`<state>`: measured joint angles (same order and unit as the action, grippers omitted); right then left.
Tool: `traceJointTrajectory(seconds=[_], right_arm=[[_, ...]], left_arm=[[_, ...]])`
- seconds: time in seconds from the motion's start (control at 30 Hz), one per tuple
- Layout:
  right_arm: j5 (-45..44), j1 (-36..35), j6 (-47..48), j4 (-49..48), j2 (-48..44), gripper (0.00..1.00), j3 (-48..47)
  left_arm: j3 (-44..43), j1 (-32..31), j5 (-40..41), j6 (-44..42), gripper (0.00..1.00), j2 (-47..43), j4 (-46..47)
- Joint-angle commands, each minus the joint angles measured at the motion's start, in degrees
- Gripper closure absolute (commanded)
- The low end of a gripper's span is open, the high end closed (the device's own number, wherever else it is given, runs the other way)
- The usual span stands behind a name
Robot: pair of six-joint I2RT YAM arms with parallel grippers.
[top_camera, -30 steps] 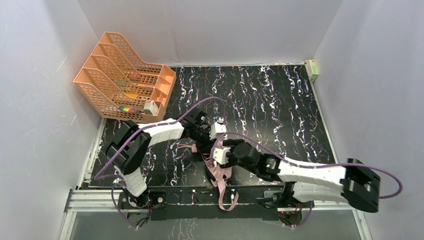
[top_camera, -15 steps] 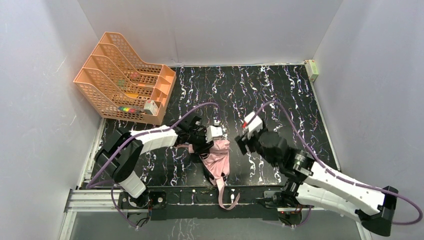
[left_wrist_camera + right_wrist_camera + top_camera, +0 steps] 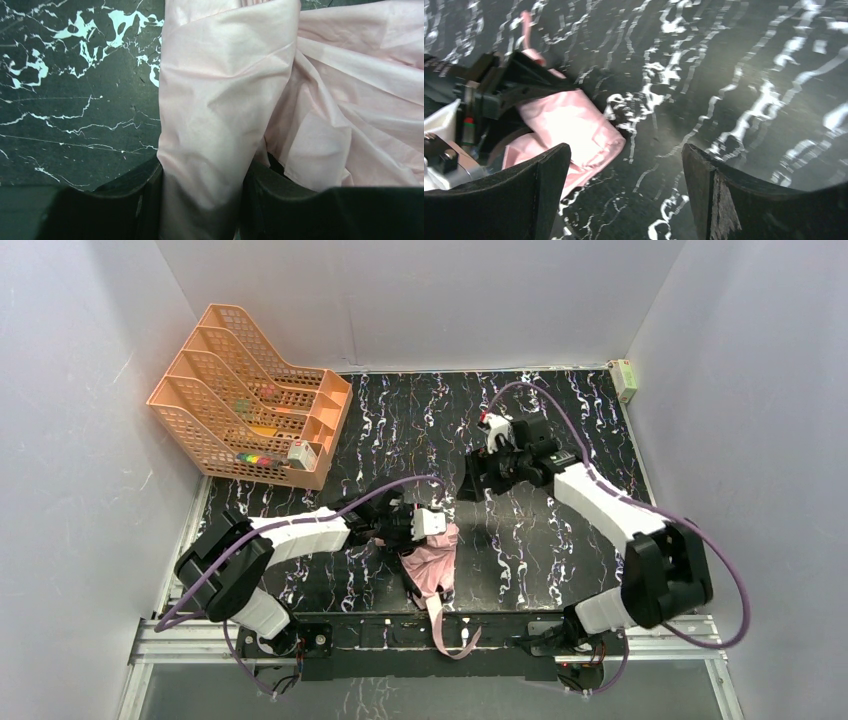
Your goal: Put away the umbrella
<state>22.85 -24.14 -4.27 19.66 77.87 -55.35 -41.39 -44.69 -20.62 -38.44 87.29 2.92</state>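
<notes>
- Your left end effector [image 3: 202,200] is closed narrow on a fold of the umbrella [image 3: 220,100]'s pale pink fabric. The cloth rises between the two fingers and spreads loose to the right.
- Your right end effector [image 3: 626,175] stands wide and holds nothing. It hovers over the bare surface [image 3: 560,440], well apart from the umbrella and farther back.
- The umbrella lies bunched near the front middle of the surface. Its pink strip [image 3: 447,632] trails over the near edge, past the rail.
- Risk: you seem to hold cloth only; no rib or shaft shows between the fingers. If you lift or drag from here, the fabric may slide out, or the bundle may fall open instead of following.
- Risk: the trailing strip could catch on the rail when you pull, tugging the cloth from the left fingers.
- Risk: with the right end effector that far off, nothing steadies the loose side.
- The orange mesh rack [image 3: 250,390] sits at the far left. Its slanted compartments hold a few small coloured things, too small to name, and a pale box [image 3: 300,453] sits at its front corner.
</notes>
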Motion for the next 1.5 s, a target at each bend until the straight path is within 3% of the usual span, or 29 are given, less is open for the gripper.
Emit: traceJointTrajectory(seconds=[0.0, 0.4, 0.93, 1.47], right_arm=[[16.63, -0.28, 2.26, 0.31, 5.58, 0.09, -5.18], [16.58, -5.99, 11.72, 5.02, 15.61, 0.06, -8.9], [14.88, -12.01, 18.14, 7.89, 26.24, 0.07, -11.88], [15.26, -14.29, 18.08, 12.02, 28.34, 0.14, -9.64]], left_arm=[[2.46, -1.82, 1.38, -5.54, 1.0, -1.86, 1.45], [3.59, -2.17, -1.22, -15.3, 1.0, -0.86, 5.46], [4.52, -2.97, -0.75, -17.66, 1.0, -0.61, 6.93], [6.41, -3.08, 2.62, -19.44, 1.0, -1.39, 10.23]])
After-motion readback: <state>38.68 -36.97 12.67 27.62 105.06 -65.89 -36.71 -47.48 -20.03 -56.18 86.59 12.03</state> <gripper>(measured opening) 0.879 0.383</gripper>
